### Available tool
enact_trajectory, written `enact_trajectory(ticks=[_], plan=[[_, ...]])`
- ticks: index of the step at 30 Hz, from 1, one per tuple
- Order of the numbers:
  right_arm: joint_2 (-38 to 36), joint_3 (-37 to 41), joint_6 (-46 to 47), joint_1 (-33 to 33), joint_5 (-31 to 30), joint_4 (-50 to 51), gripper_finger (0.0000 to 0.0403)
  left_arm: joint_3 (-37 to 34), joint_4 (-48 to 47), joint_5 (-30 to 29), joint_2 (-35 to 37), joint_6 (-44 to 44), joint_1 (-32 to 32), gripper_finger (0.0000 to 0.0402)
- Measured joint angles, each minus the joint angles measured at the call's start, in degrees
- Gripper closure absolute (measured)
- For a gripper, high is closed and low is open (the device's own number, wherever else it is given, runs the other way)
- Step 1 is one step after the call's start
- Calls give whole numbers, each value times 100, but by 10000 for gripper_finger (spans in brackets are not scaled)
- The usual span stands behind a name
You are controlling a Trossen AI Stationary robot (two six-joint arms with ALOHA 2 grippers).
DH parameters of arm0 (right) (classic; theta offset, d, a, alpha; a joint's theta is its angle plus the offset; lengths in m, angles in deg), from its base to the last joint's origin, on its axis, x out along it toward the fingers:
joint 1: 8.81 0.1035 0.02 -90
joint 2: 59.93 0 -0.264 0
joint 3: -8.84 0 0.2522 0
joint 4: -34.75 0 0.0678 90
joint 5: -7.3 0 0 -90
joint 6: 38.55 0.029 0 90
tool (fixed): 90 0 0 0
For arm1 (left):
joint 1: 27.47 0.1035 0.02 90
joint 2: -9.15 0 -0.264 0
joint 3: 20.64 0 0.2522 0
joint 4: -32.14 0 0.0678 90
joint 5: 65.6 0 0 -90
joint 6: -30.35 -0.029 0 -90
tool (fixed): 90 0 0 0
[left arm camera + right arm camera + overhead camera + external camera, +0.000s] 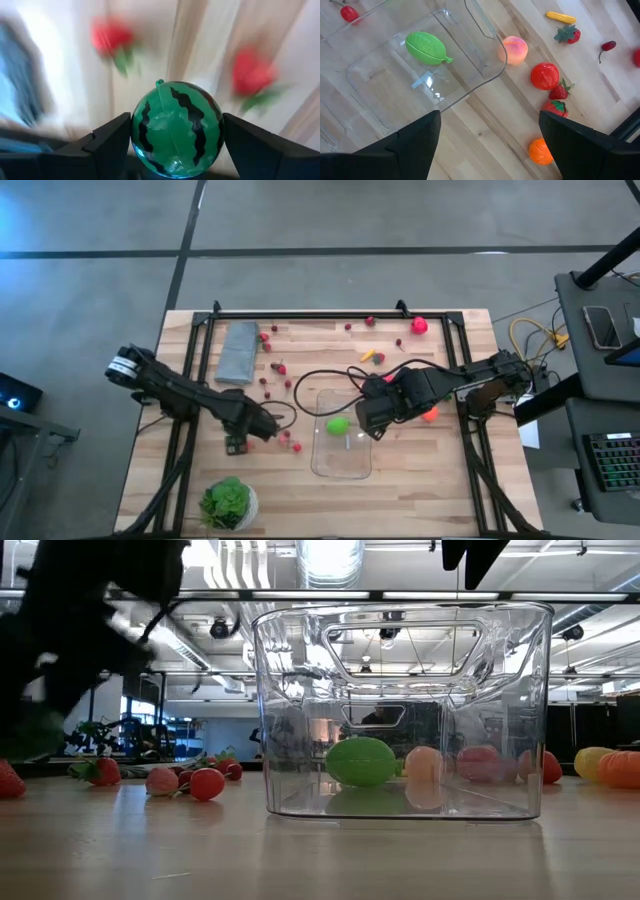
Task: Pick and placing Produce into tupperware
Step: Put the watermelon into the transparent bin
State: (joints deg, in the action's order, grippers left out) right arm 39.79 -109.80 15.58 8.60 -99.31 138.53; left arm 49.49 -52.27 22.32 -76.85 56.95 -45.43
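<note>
Early going: the tupperware [341,448] at table centre holds one green fruit [338,424]; berries [284,370] lie toward its 11 o'clock. The left pincer [172,137], at its 9 o'clock, pinches a striped green ball [176,128]; the right pincer [487,131] hangs spread over its 3 o'clock rim

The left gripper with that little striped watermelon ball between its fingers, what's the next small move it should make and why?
Probably lift and carry it toward the tupperware. The left gripper has its fingers against both sides of the watermelon ball, so the grasp looks made. The container sits beside it with only a green piece inside, and the right gripper hovers open at the tupperware's far edge.
</note>
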Motion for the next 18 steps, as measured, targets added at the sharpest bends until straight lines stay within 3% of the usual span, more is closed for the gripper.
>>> enact_trajectory(ticks=[3, 8, 13, 18], plan=[[-48, 2, 228, 30, -119, -2, 74, 559, 487, -557, 123, -119, 48, 127], [-542, 2, 1386, 324, -1159, -2, 74, 1196, 2240, -1155, 403, -898, 230, 127], [-1292, 64, 2637, 761, -1913, 0, 74, 1214, 4330, -1179, 549, -1594, 552, 127], [-1844, 448, 3283, 1151, -2322, -1, 74, 1164, 4981, -770, 347, -1803, 775, 127]])
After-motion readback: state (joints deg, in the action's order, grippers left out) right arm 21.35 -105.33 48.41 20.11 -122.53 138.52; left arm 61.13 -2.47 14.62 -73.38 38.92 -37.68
